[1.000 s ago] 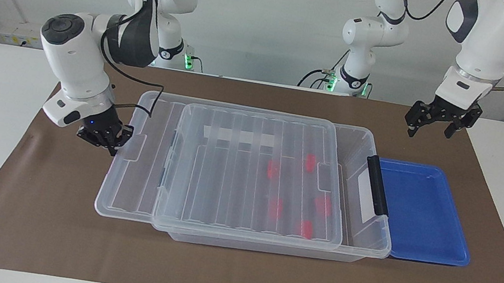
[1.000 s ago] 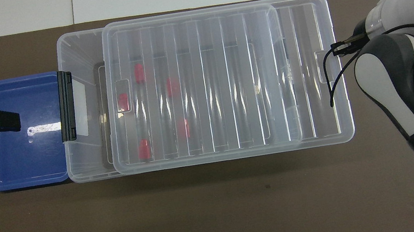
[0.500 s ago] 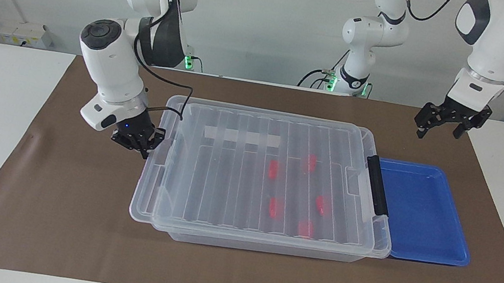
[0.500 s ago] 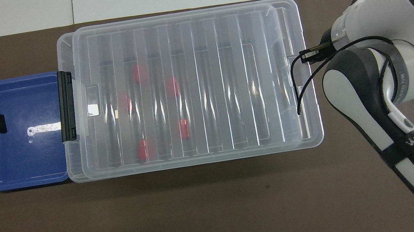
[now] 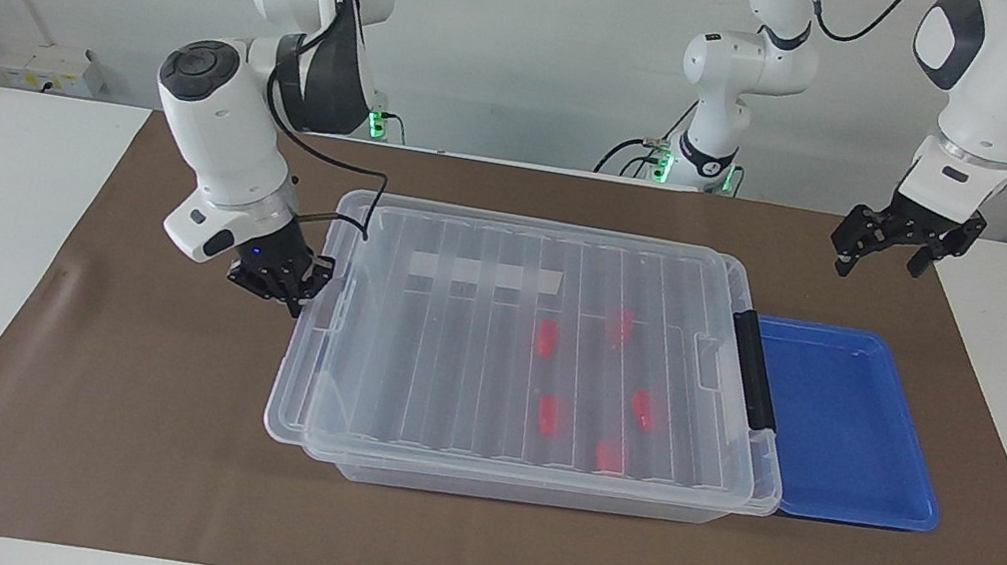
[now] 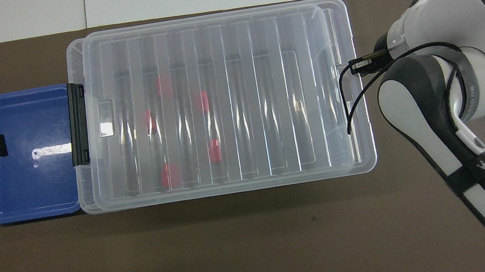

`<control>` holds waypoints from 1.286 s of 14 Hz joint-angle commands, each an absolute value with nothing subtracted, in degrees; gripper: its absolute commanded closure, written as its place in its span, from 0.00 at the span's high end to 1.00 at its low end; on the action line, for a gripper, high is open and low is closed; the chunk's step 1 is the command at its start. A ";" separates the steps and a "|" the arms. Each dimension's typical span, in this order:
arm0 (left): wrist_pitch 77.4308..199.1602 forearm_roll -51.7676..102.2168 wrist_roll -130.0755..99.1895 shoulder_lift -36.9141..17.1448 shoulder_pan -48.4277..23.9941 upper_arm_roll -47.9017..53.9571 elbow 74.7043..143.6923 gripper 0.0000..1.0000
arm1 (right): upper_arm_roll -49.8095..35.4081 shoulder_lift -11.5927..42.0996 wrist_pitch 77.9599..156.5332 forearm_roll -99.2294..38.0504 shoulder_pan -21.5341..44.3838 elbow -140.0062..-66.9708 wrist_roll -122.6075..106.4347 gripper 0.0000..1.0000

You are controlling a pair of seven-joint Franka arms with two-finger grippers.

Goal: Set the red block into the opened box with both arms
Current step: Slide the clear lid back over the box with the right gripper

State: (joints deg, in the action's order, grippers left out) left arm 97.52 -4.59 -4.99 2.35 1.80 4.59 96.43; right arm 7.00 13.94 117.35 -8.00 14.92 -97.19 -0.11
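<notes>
The clear box lies in the middle of the brown mat, its ribbed see-through lid flat over nearly the whole opening. Several red blocks show through the lid, inside the box toward the left arm's end. My right gripper is shut, low at the lid's short edge at the right arm's end. I cannot tell whether it pinches that edge or only touches it. My left gripper hangs open and empty in the air, by the outer end of the blue tray.
The blue tray lies against the box's short side, where the black latch is. The brown mat covers most of the white table. The right arm's forearm and cable reach over the mat beside the box.
The right gripper moved toward the left arm's end, and the lid slid with it from partly off the box to nearly covering it. The left gripper drifted outward.
</notes>
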 commanded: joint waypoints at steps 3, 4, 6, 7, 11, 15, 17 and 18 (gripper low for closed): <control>96.68 -3.43 -4.13 2.37 -0.44 2.37 95.80 1.00 | 6.94 13.45 118.39 -11.33 14.94 -98.44 0.44 0.00; 96.24 -3.43 -4.13 2.11 -0.44 2.29 95.37 1.00 | 6.86 13.45 118.48 -11.34 14.94 -98.44 0.44 0.00; 96.50 -2.99 -4.04 1.93 -0.27 2.46 94.66 1.00 | 6.94 13.45 118.39 -11.34 14.94 -98.44 0.44 0.00; 96.42 -1.68 -4.04 2.02 0.00 2.46 94.75 1.00 | 6.94 13.45 118.39 -11.34 14.85 -98.44 0.44 0.00; 95.98 -0.53 -4.13 2.20 -0.26 2.64 95.10 1.00 | 7.38 13.27 117.60 -10.64 14.25 -97.82 1.32 0.72; 95.98 -0.61 -4.04 2.20 -0.35 2.81 95.10 1.00 | 8.61 10.12 113.48 -3.64 11.87 -96.68 1.58 1.00; 96.15 -0.53 -4.13 2.37 -0.35 2.81 95.45 1.00 | 8.61 6.96 108.05 -0.80 10.21 -95.63 2.54 1.00; 96.24 -0.61 -4.13 2.20 -0.35 2.81 95.01 1.00 | 8.70 5.03 104.36 -0.70 9.41 -95.19 2.98 1.00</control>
